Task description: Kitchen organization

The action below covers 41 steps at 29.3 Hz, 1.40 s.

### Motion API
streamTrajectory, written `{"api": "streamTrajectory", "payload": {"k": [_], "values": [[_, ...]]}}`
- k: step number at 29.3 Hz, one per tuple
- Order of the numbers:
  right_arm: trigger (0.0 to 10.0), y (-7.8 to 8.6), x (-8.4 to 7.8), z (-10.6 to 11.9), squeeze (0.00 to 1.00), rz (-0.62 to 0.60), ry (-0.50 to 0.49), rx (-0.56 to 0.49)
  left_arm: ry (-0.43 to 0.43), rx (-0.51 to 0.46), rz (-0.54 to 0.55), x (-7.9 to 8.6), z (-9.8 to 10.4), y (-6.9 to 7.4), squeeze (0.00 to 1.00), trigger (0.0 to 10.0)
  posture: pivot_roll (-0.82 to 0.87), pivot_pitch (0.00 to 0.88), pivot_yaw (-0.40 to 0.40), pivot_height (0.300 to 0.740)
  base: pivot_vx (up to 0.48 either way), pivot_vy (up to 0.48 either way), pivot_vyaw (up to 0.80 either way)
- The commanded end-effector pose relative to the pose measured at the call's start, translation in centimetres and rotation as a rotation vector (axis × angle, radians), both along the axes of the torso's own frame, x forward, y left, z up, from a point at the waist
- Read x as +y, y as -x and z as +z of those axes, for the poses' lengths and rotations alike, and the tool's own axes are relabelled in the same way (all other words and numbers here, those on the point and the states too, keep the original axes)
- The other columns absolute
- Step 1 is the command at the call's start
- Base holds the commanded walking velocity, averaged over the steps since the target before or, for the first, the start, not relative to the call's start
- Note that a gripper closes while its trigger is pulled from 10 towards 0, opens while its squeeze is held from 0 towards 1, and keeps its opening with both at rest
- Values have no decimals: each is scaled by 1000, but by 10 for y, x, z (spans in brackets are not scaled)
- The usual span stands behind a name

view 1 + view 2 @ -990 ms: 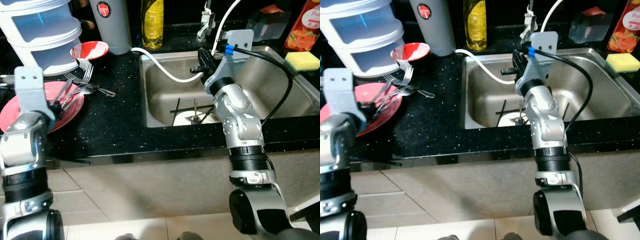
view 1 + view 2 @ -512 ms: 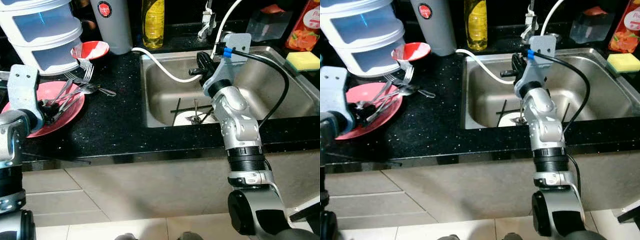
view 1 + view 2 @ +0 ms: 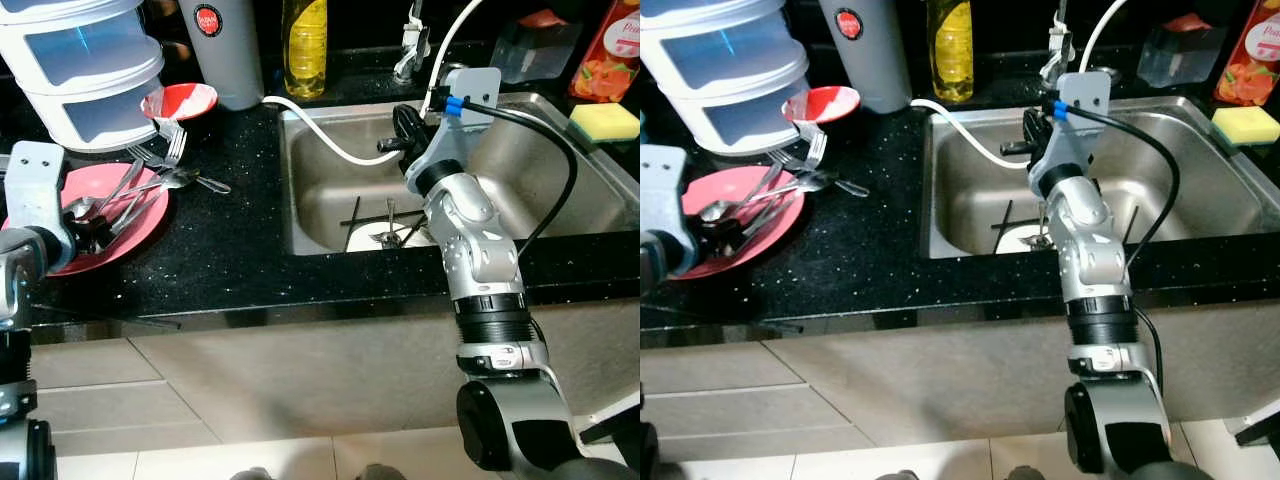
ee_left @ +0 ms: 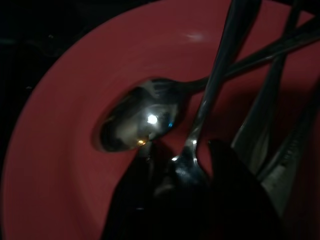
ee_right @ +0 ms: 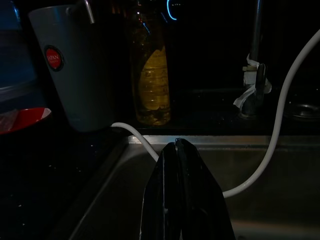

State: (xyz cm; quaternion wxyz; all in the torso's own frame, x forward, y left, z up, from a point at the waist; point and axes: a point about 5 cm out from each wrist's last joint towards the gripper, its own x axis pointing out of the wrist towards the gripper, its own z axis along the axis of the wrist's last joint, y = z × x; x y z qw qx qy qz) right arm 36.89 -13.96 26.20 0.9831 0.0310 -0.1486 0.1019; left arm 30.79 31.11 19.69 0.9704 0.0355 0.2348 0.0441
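Cutlery (image 3: 140, 190) lies heaped on a pink plate (image 3: 140, 230) at the left end of the black worktop (image 3: 230, 250), with forks and spoons fanned so their handles run from the plate's near-left part toward the far right, a few tips reaching past the rim toward a small red bowl (image 3: 180, 100). The left claw (image 4: 182, 200) is down on the near-left part of that plate; in the left wrist view its two dark fingers stand a little apart on either side of a fork handle (image 4: 220, 75), right beside a spoon bowl (image 4: 132, 120), so it looks parted around the handle, though whether the pads actually touch the metal is hard to make out in the gloom. The handle's long axis runs straight ahead of the claw, away from the wrist, which suits a pinch across it. The left arm is much the nearer to this pile. The right claw (image 5: 180, 185) hangs clenched and empty over the left part of the sink (image 3: 560, 160), just by a white hose (image 3: 330, 140), with more utensils (image 3: 390, 225) lying on the sink floor below, partly hidden behind the right arm.
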Motion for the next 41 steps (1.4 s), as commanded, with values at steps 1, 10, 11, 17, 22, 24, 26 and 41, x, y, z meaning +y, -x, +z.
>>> {"api": "streamTrajectory", "payload": {"k": [1,10,11,17,22,24,26,41], "values": [[10000,0,2,0,0,8,11,0,27,71,12,6,-14,4,0,824,108,15,57,740,0,0,0],[10000,1,1,0,0,2,9,-1,79,66,-3,4,-21,2,0,0,106,21,60,740,0,0,0],[10000,1,1,0,0,1,8,-1,84,59,-7,4,-21,2,0,0,106,21,60,740,0,0,0],[10000,1,0,-1,0,-1,7,-1,-27,-196,11,0,22,-5,0,7294,106,23,60,740,0,0,0],[10000,0,1,0,0,2,8,-1,-139,-427,-152,-40,74,-7,0,10000,113,21,52,740,0,0,0],[10000,0,2,1,0,4,7,-3,-127,-451,-230,-56,81,-9,0,10000,116,19,48,740,0,0,0],[10000,-1,3,2,0,8,7,-5,-101,-473,-317,-78,87,-12,0,10000,116,21,45,740,0,0,0],[10000,3,-3,8,0,-38,59,-33,332,-169,-678,-241,27,-70,0,10000,28,39,84,740,0,0,0]]}}
